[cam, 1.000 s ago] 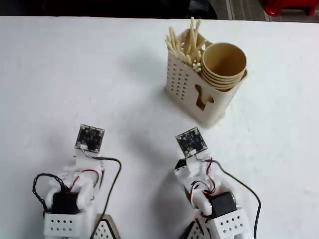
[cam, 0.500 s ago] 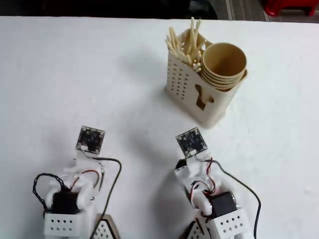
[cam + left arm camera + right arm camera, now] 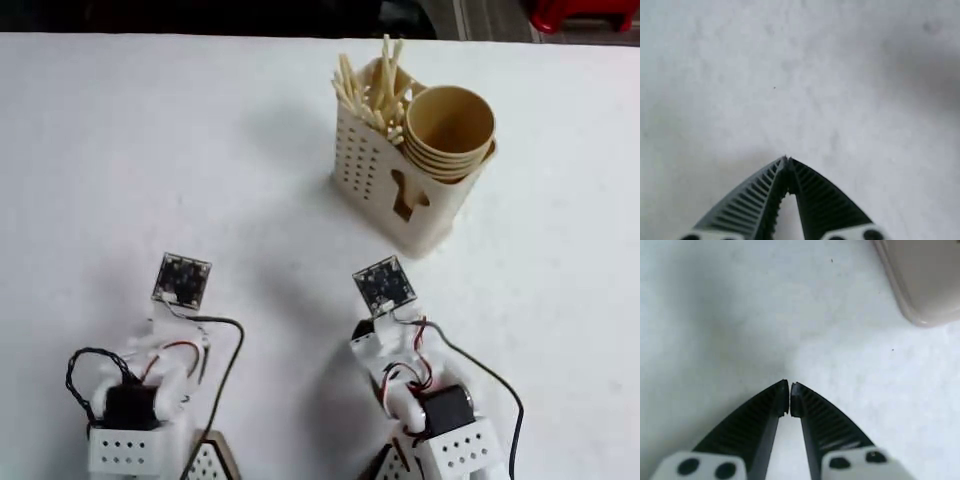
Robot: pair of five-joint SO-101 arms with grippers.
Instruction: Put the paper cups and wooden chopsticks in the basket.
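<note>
- The basket (image 3: 400,190) is standing upright on the far right part of the white table (image 3: 150,150). It is a cream plastic box with rows of small round holes in its walls and a keyhole-shaped cutout in the wall facing the arms.
- The cups (image 3: 450,125) are sitting nested in 1 stack in the right part of the basket, mouths up. They are tan paper, and their rims are showing as stacked rings above the basket's edge.
- The chopsticks (image 3: 370,85) are standing as a bundle in the left part of the basket, just beside the cups. They are pale wood, fanning out at slightly different tilts and sticking up past the rim.
- The left arm (image 3: 140,400) is resting folded at the near left edge, well apart from the basket.
- The left gripper (image 3: 787,160) is pointing down at bare table, its 2 ribbed black jaws meeting at the tips and gripping nothing.
- The right arm (image 3: 420,390) is sitting folded at the near edge, closer to the basket.
- The right gripper (image 3: 789,390) is hanging over the table with its jaws closed tip to tip and empty; a rounded corner of the basket (image 3: 925,280) is lying beyond it, not touching.
</note>
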